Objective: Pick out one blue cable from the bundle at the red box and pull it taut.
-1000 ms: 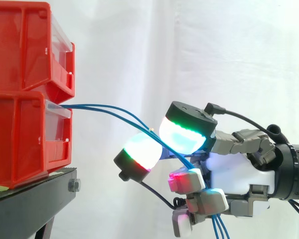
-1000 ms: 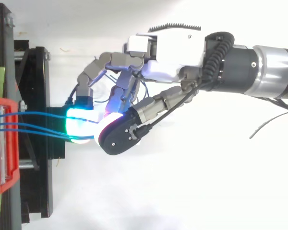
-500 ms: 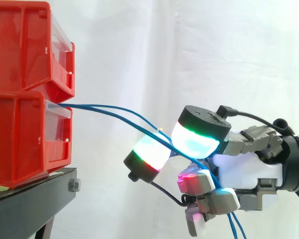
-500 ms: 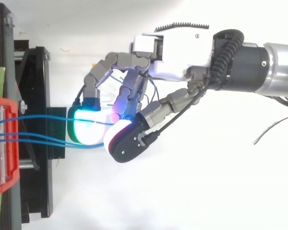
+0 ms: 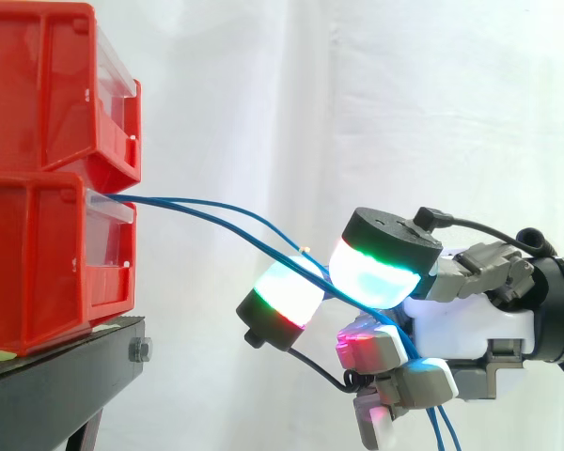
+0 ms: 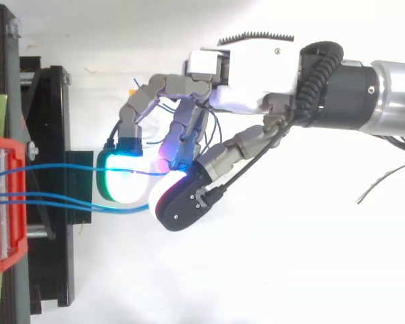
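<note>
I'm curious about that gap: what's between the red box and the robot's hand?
Blue cables run from the red box to the hand; the side view shows it best.

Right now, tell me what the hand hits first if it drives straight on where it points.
Probably the front of the lower red bin, where the blue cables it pinches come out. The hand points left at it across open space; the black stand lies just below.

bins (image 5: 47, 235): red | cables (image 5: 160, 201): blue | stand (image 5: 56, 376): black | curtain (image 5: 357, 94): white
</note>
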{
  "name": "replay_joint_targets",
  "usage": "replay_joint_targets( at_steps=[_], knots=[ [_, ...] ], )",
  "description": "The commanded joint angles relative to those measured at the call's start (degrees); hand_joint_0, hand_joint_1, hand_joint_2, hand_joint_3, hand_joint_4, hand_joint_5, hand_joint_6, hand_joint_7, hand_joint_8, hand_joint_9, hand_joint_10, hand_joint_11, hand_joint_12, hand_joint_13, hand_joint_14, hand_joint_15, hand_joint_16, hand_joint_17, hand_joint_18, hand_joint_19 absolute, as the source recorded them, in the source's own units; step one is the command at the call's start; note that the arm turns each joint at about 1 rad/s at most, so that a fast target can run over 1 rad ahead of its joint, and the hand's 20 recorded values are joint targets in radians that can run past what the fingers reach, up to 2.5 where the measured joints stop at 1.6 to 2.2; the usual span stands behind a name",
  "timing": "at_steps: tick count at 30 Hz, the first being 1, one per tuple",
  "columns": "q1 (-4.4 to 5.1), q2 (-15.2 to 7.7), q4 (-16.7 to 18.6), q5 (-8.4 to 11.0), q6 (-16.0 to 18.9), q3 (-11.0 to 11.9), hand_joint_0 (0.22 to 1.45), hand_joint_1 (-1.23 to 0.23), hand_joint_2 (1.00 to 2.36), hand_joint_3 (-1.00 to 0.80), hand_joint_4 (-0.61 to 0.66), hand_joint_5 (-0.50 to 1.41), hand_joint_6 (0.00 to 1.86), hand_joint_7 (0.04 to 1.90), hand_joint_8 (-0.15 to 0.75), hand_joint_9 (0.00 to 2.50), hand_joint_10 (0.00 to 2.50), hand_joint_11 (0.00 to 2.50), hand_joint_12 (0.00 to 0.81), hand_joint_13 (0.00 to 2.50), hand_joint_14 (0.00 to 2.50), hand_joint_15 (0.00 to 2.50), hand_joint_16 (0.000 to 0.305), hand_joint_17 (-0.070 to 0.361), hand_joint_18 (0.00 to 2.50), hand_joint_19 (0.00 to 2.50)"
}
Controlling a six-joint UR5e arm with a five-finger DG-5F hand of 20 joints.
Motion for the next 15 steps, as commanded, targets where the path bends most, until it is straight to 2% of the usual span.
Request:
replay_joint_targets(
  at_steps=[1, 6, 9, 13, 15],
  knots=[
    [0.0, 0.0, 0.12, -0.01, -0.04, 0.0, 0.77, -0.97, 1.0, -0.5, 0.06, -0.18, 0.96, 0.75, 0.291, 1.21, 0.02, 0.98, 0.415, 1.36, 0.03, 0.85, 0.04, 0.09, 1.0, 0.63],
    [-0.09, 0.0, 0.03, 0.07, 0.05, 0.0, 0.69, -0.95, 1.0, -0.5, 0.07, -0.17, 0.96, 0.72, 0.297, 1.25, 0.02, 1.0, 0.419, 1.37, 0.03, 0.84, 0.041, 0.092, 0.99, 0.64],
    [-0.09, 0.09, -0.05, -0.01, 0.31, 0.0, 0.64, -0.86, 1.0, -0.5, 0.08, -0.16, 0.94, 0.75, 0.301, 1.28, 0.03, 0.98, 0.42, 1.37, 0.02, 0.84, 0.041, 0.092, 0.98, 0.66],
    [-0.09, 0.97, -0.67, -0.19, 0.4, 0.0, 0.61, -0.67, 1.0, -0.5, 0.08, -0.15, 0.92, 0.78, 0.305, 1.31, 0.03, 0.96, 0.414, 1.39, 0.03, 0.84, 0.04, 0.089, 0.96, 0.68],
    [-0.09, 1.32, -1.55, -0.37, 0.14, 0.0, 0.61, -0.66, 1.0, -0.5, 0.06, -0.15, 0.92, 0.8, 0.303, 1.31, 0.03, 0.95, 0.417, 1.39, 0.02, 0.84, 0.039, 0.088, 0.95, 0.69]
  ],
)
